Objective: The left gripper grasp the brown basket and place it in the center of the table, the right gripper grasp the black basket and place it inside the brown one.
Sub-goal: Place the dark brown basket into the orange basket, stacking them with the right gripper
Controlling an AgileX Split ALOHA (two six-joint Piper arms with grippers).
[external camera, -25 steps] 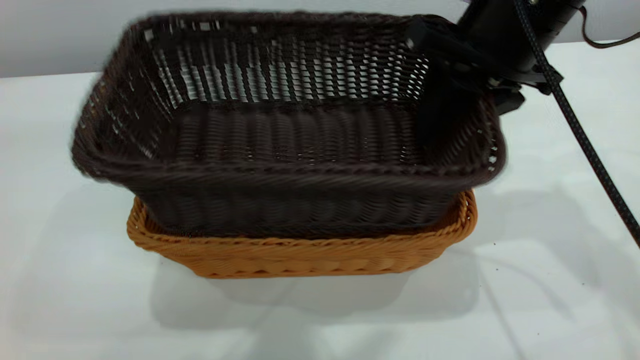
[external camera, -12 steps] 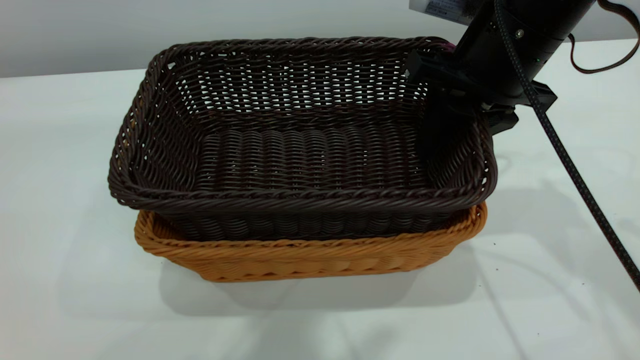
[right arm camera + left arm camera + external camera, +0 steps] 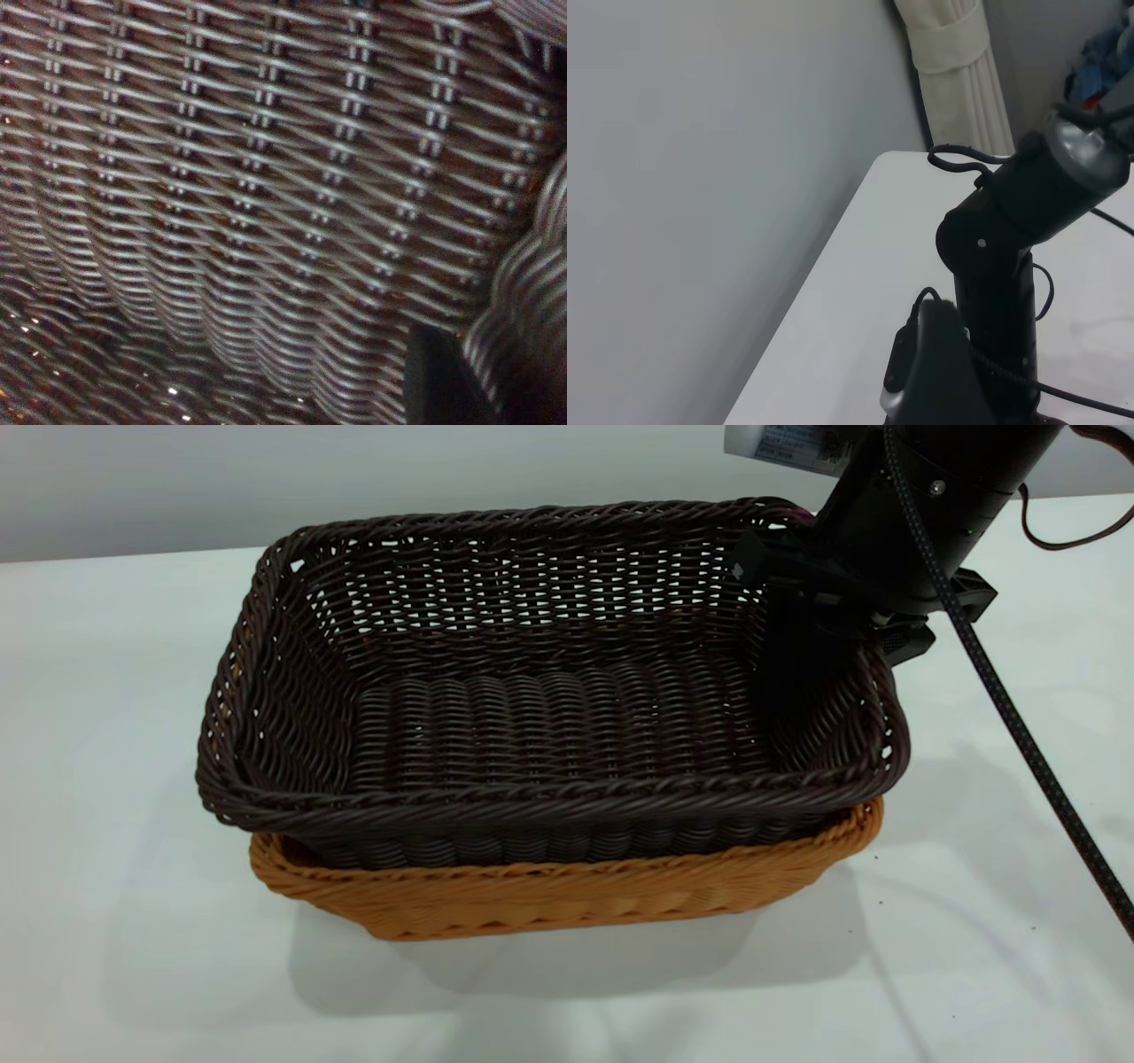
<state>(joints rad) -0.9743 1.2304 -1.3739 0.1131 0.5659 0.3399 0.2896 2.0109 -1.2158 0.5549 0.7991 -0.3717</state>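
Observation:
The black basket (image 3: 549, 717) sits nested inside the brown basket (image 3: 567, 895), which stands on the white table (image 3: 106, 646) near its middle. The black rim stands above the brown rim and overhangs it at the left end. My right gripper (image 3: 855, 669) straddles the black basket's right end wall, with one finger inside and the other outside, and is shut on that wall. The right wrist view is filled by the black weave (image 3: 266, 177), with one fingertip (image 3: 438, 381) next to the braided rim. My left gripper is out of view.
The right arm's black cable (image 3: 1019, 717) hangs down across the table at the right of the baskets. The left wrist view shows a grey wall, the table's far corner (image 3: 868, 266) and the right arm (image 3: 992, 257) from behind.
The black basket has come down from tilted and raised into the brown one. It has shifted slightly right with the right gripper, and the brown basket shifted with it.

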